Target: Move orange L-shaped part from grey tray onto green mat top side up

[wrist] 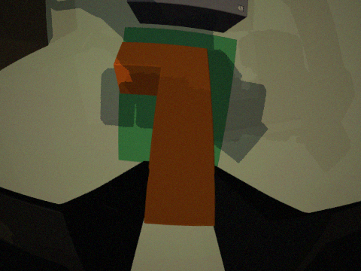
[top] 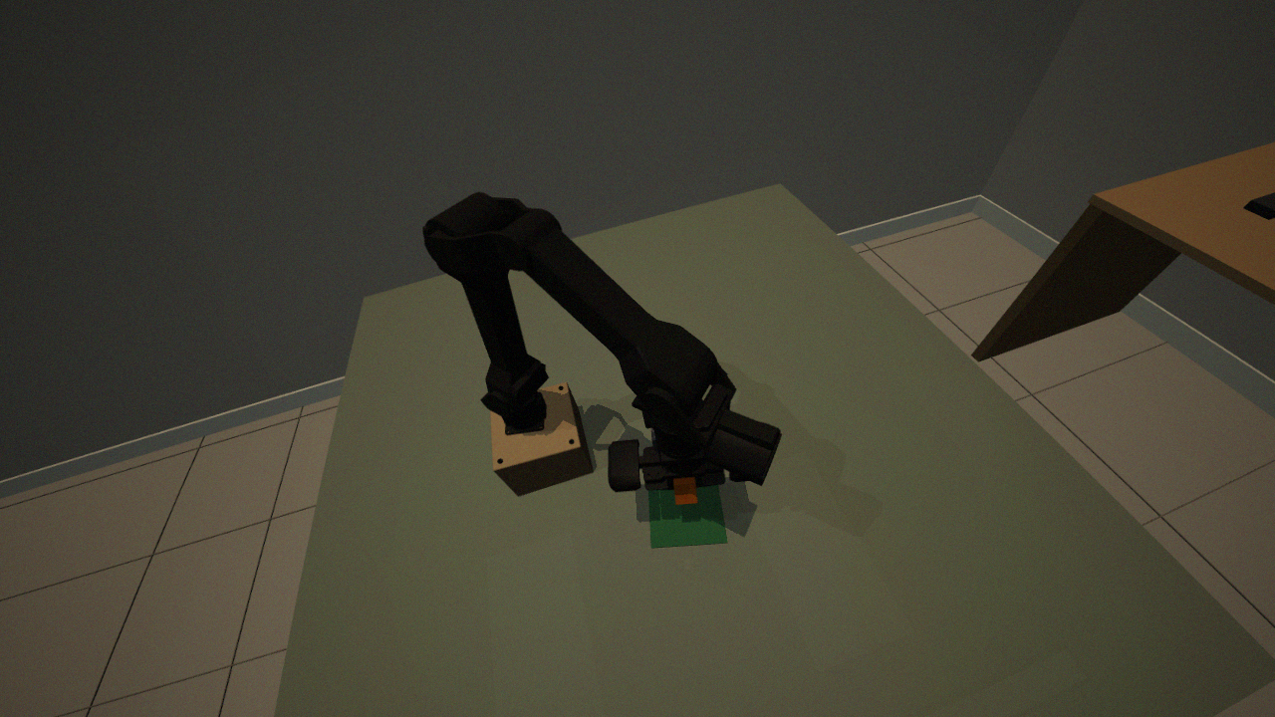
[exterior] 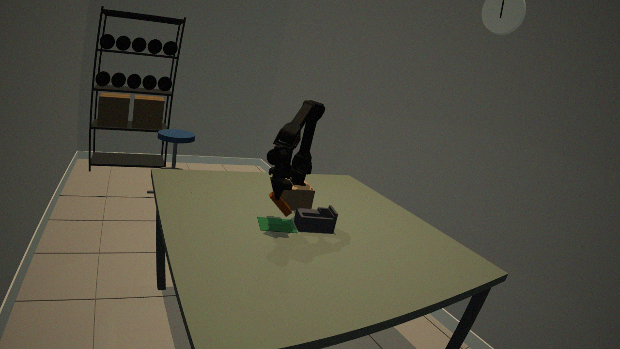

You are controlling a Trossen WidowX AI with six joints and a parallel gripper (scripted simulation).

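Observation:
The orange L-shaped part (top: 685, 491) (exterior: 281, 204) (wrist: 184, 132) is held in the air above the green mat, steeply tilted. Its L-shaped end points down toward the tray side. My gripper (exterior: 277, 197) (wrist: 179, 172) is shut on the part's straight end, one finger on each side. The green mat (top: 688, 532) (exterior: 264, 225) (wrist: 131, 147) lies on the table under the part, in shadow in places. The grey tray (exterior: 315, 223) (wrist: 184, 13) stands beside the mat, and the part is out of it. In the top view the arm hides the tray.
The arm's wooden base block (top: 545, 459) (exterior: 299, 198) stands behind the mat and tray on the pale green table (top: 499, 580) (exterior: 368, 269). A blue stool (exterior: 176, 135) and a shelf rack stand beyond the table. A wooden desk (top: 1194, 204) is off to the right in the top view.

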